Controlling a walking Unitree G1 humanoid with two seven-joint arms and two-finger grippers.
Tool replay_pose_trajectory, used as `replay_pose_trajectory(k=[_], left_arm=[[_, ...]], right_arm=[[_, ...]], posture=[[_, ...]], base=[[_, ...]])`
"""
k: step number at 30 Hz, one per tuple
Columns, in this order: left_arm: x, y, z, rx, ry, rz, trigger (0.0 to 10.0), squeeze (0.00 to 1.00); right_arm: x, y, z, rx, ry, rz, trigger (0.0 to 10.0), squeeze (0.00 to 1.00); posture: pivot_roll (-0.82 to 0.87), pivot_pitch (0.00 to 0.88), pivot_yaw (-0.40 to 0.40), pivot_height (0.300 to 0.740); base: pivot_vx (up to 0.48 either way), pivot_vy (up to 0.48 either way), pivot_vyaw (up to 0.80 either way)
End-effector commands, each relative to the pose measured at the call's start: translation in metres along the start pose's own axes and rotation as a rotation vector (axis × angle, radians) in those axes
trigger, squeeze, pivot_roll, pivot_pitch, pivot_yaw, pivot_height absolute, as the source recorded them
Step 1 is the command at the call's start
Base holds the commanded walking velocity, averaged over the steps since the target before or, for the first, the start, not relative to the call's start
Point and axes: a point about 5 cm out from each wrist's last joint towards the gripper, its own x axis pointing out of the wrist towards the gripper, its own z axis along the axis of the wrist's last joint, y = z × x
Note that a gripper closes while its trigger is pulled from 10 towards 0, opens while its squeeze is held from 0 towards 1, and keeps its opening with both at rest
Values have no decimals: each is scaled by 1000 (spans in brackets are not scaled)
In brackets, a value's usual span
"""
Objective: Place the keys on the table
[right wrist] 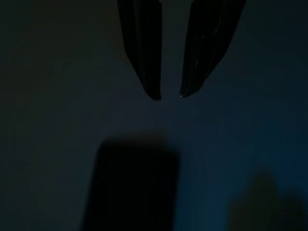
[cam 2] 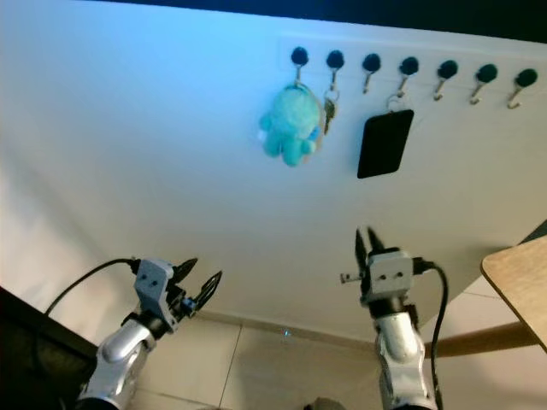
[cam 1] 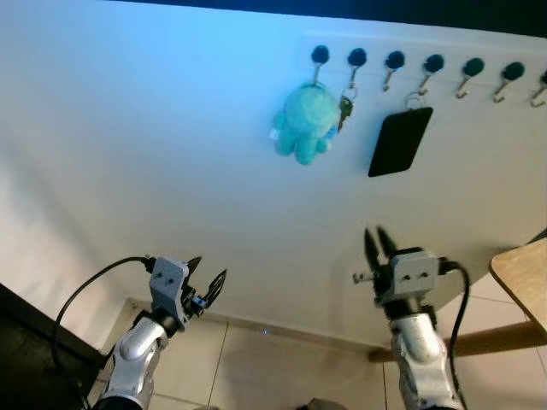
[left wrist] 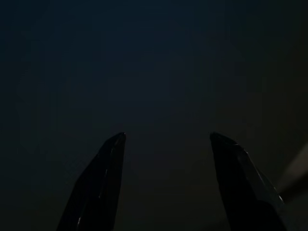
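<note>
A small bunch of keys hangs from a wall hook beside a teal plush toy that hangs from the next hook. My right gripper points up at the wall well below the keys, with a narrow gap between its fingers and nothing in them. The dark right wrist view shows its fingertips slightly apart. My left gripper is held low at the left, open and empty, far from the keys. The wooden table juts in at the right edge.
A row of black-knobbed hooks runs along the white wall. A black rectangular tag hangs right of the keys. Dark furniture stands at the lower left, and tiled floor lies below the wall.
</note>
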Motion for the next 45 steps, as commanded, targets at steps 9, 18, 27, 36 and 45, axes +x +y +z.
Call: replay_pose_trajectory(k=[9,18,27,36,45], left_arm=[[31,-24,59,69,-247,-91,10000,0],[47,-34,108,50,-397,-110,10000,0],[49,-40,117,53,-419,-122,10000,0],[48,-42,121,45,-399,-124,10000,0],[47,-44,123,45,-389,-130,10000,0]], right_arm=[[43,-26,58,-69,-224,-145,10000,1000],[81,-27,91,22,-283,-91,10000,0],[90,-27,95,109,-274,-71,10000,0],[90,-27,97,146,-243,-57,10000,0],[85,-24,97,167,-234,-56,9059,0]], posture=[[20,84,-18,740],[20,97,-31,740],[21,99,-35,740],[22,104,-33,740],[24,106,-32,740]], base=[[0,0,0],[0,0,0],[0,0,0],[0,0,0],[0,0,0]])
